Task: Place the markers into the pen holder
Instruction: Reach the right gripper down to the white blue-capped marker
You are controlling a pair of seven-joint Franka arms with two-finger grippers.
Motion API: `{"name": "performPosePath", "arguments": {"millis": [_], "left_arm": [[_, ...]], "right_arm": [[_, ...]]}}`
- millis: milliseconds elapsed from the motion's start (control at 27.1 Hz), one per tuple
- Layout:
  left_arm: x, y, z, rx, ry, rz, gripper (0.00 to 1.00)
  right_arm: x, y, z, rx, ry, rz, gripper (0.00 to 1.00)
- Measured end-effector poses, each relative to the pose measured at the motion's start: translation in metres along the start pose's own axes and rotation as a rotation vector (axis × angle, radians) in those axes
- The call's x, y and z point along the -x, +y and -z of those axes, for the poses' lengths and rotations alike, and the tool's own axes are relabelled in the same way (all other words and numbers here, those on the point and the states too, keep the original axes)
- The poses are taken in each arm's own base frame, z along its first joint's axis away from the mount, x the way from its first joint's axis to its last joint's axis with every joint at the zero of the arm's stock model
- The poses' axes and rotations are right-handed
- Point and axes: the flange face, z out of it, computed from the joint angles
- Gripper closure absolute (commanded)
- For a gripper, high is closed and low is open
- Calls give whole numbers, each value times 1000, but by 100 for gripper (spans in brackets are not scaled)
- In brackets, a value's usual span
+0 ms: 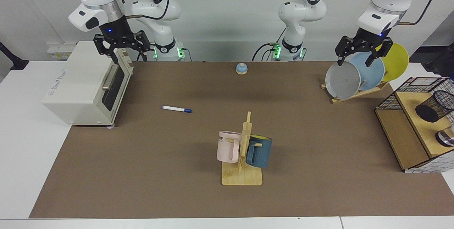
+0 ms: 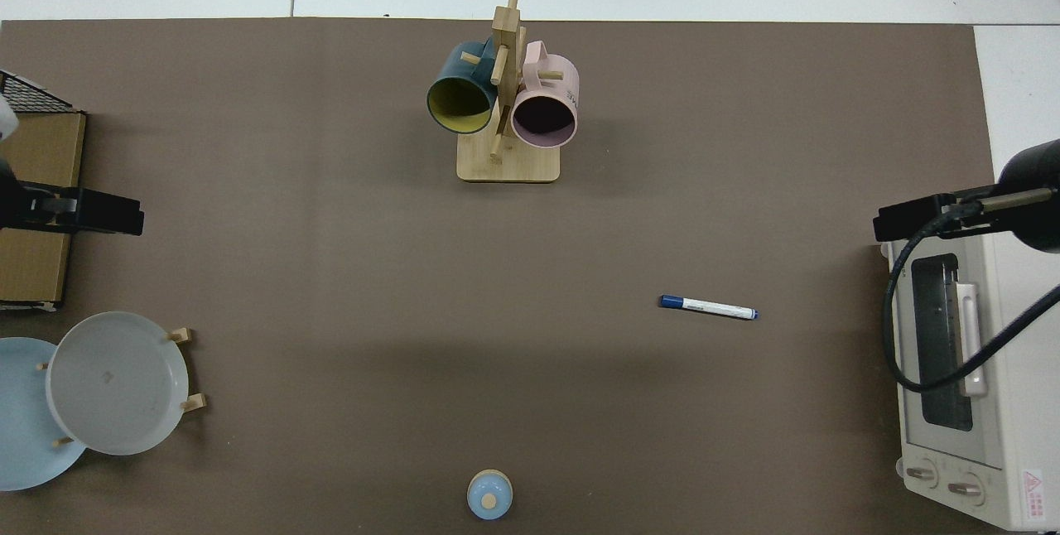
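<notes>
- Brown mat [image 1: 319,133] covers the table; nothing of the task is done yet, judging by how things lie.
- Marker [image 1: 176,109] lies flat on the mat, alone, in the left half of the facing view, between the toaster oven [image 1: 85,83] and the mug rack [image 1: 243,158]. Blue cap points toward the rack side. Seen from above, the marker [image 2: 708,307] is well apart from every other object.
- Pen holder [image 1: 435,105] sits tilted on the wooden shelf of the wire-grid box [image 1: 413,129] at the far right; no marker visible in it.
- Right gripper [image 1: 121,46] hangs above the toaster oven's top edge, jaws apart, holding nothing. It is the nearer one to the marker.
- Left gripper [image 1: 359,52] hovers over the plate rack [image 1: 358,74], jaws apart, empty; this arm waits.
- Left to do (judgement): approach, grasp, carry across the whole table, drop into holder. Long carry; a handover or a far reach may be needed.
- Blue bell-shaped knob [image 1: 241,68] at the far edge, not involved.
</notes>
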Motion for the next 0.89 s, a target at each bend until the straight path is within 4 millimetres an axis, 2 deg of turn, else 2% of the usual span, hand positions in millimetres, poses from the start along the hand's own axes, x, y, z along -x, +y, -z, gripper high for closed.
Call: {"name": "performPosePath", "arguments": {"millis": [259,370,554,739,887], "left_arm": [[0,0,1,0,1,-6,0],[1,0,1,0,1,-7,0],[1,1,1,0,1,-8,0],[1,1,1,0,1,-8,0],[1,1,1,0,2,-14,0]], "right_arm": [[1,-7,1,-2,3,13,0],[-1,-7,-6,-2,3,13,0],[-4,-9,-36,-3,-23,22,0],[-3,-20,-70,-4,-71,66,0],[-2,-27,-107,-7,-90,152,0]]}}
